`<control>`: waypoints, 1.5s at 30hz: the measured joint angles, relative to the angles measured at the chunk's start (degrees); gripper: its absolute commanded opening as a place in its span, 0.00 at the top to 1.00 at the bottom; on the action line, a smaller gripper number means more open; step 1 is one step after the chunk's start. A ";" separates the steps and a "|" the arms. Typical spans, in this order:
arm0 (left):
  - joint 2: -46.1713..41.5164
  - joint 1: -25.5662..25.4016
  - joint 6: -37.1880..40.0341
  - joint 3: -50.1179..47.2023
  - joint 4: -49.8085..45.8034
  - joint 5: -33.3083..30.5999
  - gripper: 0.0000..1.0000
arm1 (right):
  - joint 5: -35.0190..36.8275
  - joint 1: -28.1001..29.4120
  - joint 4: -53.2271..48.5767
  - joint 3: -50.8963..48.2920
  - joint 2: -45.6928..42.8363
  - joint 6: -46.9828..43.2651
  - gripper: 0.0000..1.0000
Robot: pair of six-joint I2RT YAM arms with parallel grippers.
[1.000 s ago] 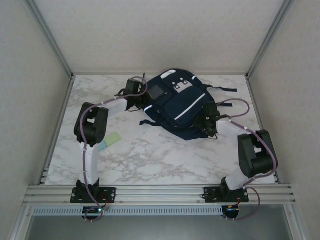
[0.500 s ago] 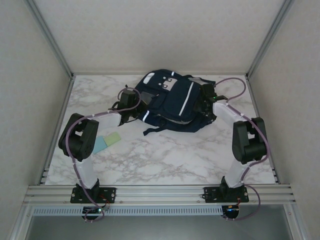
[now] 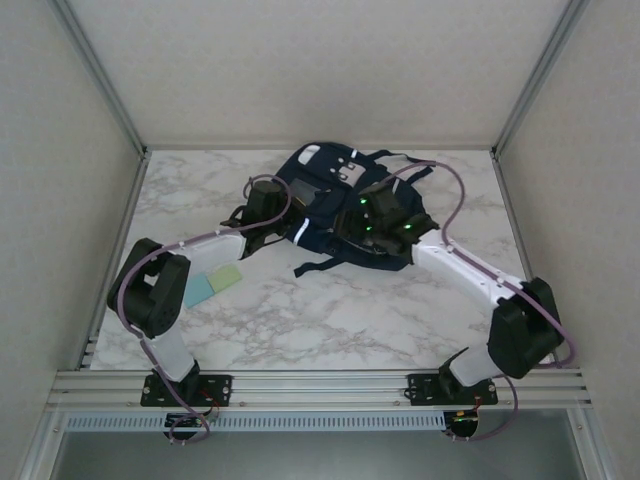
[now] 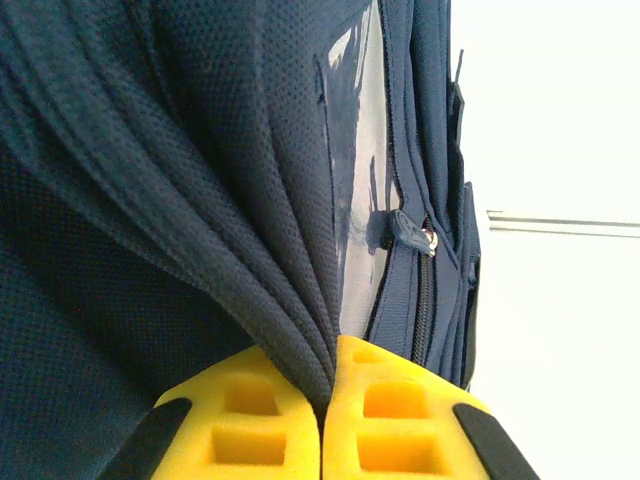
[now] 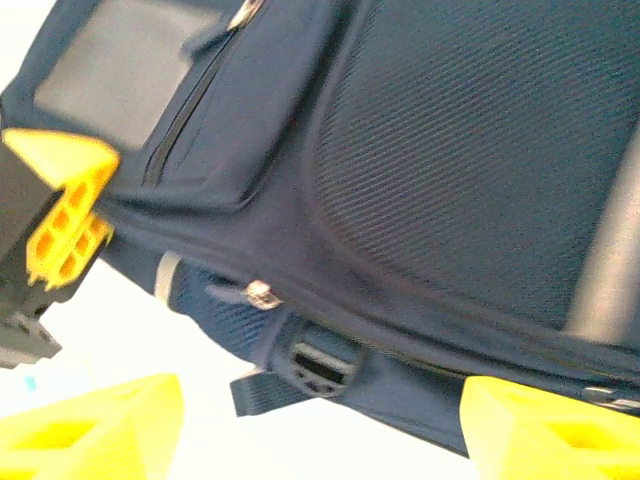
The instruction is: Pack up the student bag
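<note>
Bag [image 3: 325, 205] lies at the far middle of the marbled table [image 3: 330, 320], between the two arms. Left gripper [image 4: 322, 400] is clamped on a fold of navy mesh at the bag's left edge, its yellow fingers [image 4: 385, 420] pressed together near a zip pull [image 4: 428, 238]. Right gripper [image 5: 320, 425] hangs over the bag's near right side, jaws spread wide and holding nothing, with a strap buckle [image 5: 320, 365] between them. Green pad [image 3: 226, 277] and blue pad [image 3: 198, 290] lie touching by the left arm's elbow.
</note>
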 measured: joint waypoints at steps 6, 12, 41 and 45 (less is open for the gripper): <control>-0.72 -0.83 -0.42 -1.46 0.09 -0.59 1.00 | 1.14 5.35 2.21 3.54 10.86 4.63 0.33; -1.09 -1.33 -0.42 -2.01 0.35 -1.14 1.00 | 8.00 7.65 0.94 8.02 17.20 9.97 0.31; -2.27 -1.40 -0.11 -3.50 1.18 0.39 1.00 | 17.49 7.04 -3.67 8.68 17.09 5.81 0.94; -2.27 -1.07 0.96 -3.48 0.83 0.70 1.00 | 13.11 5.40 -2.62 7.23 15.65 2.89 1.00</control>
